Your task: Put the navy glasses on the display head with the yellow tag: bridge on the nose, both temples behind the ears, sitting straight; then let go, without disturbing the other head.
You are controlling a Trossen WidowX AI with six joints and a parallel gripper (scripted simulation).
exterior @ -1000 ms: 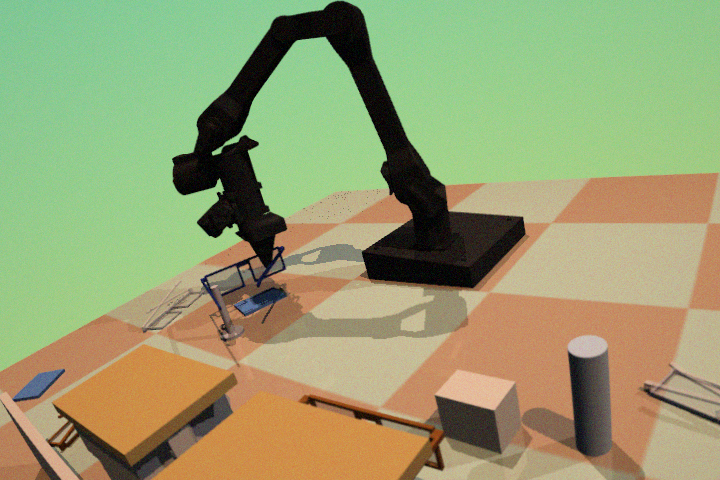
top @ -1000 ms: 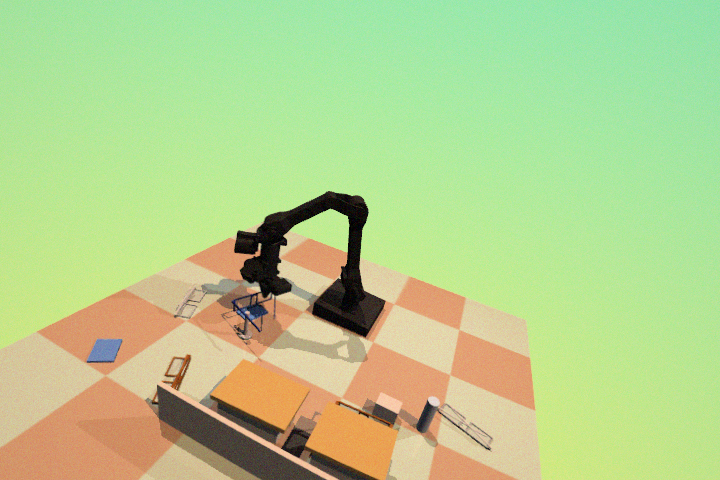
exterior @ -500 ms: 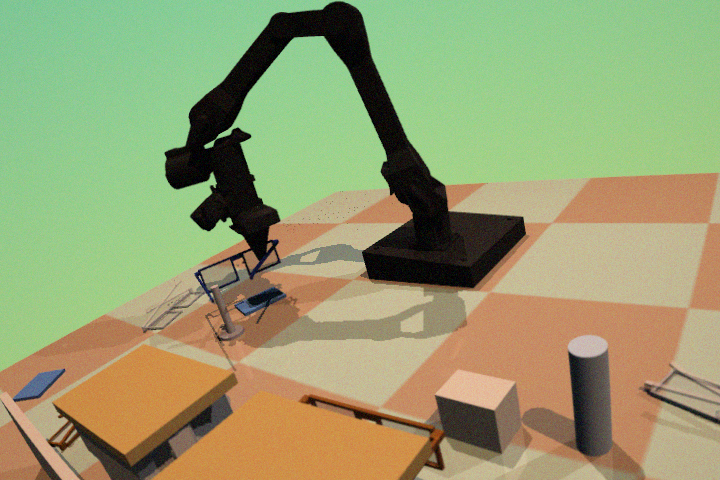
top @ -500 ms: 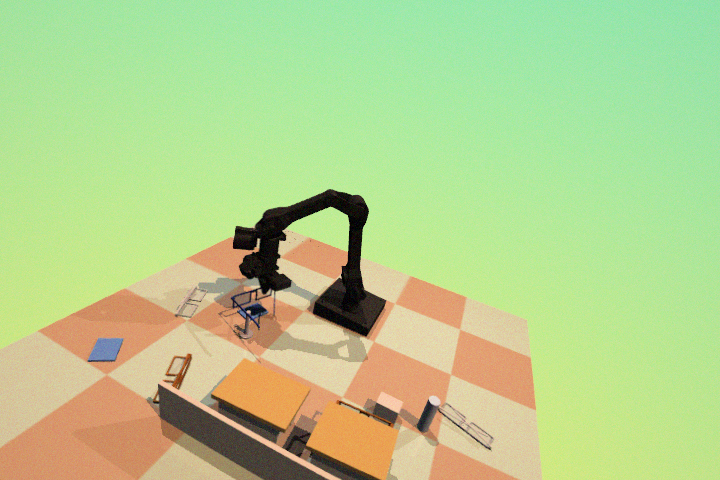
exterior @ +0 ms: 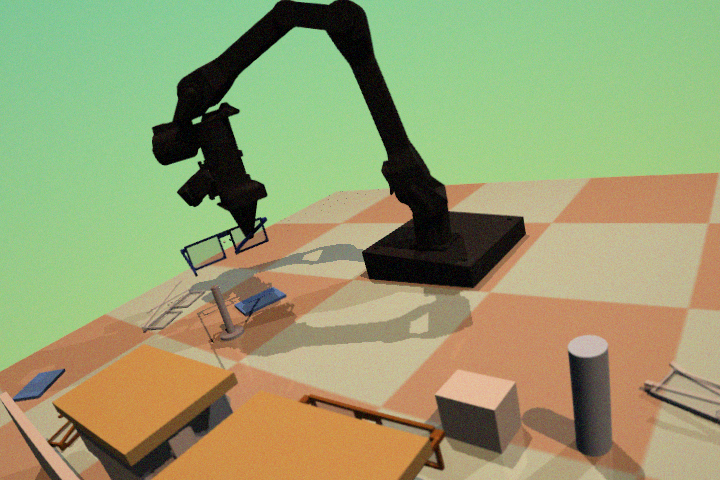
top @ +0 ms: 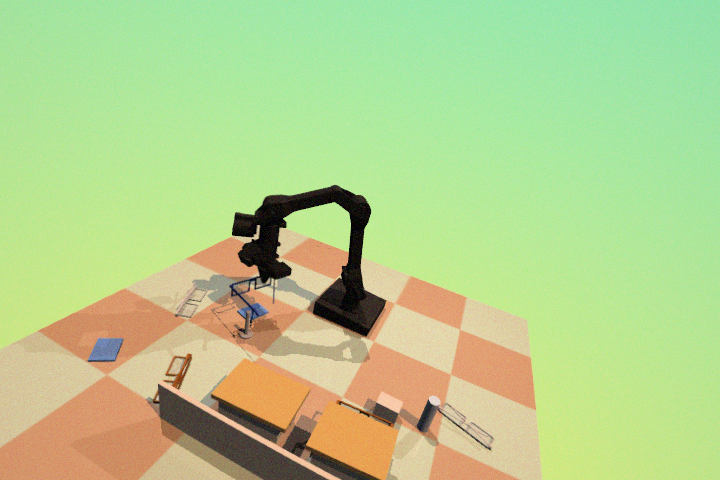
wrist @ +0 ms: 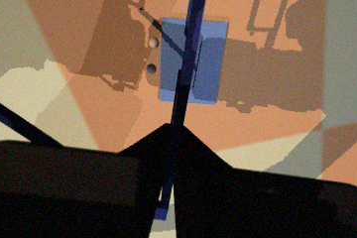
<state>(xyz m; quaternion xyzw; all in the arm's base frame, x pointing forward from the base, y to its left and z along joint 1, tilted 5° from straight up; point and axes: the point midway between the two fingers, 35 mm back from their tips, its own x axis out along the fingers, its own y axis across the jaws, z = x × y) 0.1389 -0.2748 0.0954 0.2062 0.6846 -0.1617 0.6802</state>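
Observation:
My gripper point(top: 264, 280) point(exterior: 249, 233) point(wrist: 174, 132) is shut on the navy glasses point(top: 245, 300) point(exterior: 223, 233) point(wrist: 191, 50), gripping the front frame off-centre, near one lens. The glasses are in the air above a slim grey post with a round base. Their temples are open; in the top view they slant and hang downward. The front bar runs up between the fingers in the wrist view. Two orange slabs point(top: 260, 393) point(exterior: 145, 399) stand on grey supports at the front. No yellow tag shows, and I cannot make out the heads' faces.
The post point(top: 247, 323) point(exterior: 222, 311) stands beside a blue pad point(top: 253, 311) point(exterior: 260, 301) point(wrist: 169, 91). A low wall point(top: 219, 433) borders the slabs. Brown glasses point(top: 188, 365) point(exterior: 372, 418) are by them. A pale block point(top: 388, 404) point(exterior: 477, 404) and a grey cylinder point(top: 429, 414) point(exterior: 590, 396) stand right.

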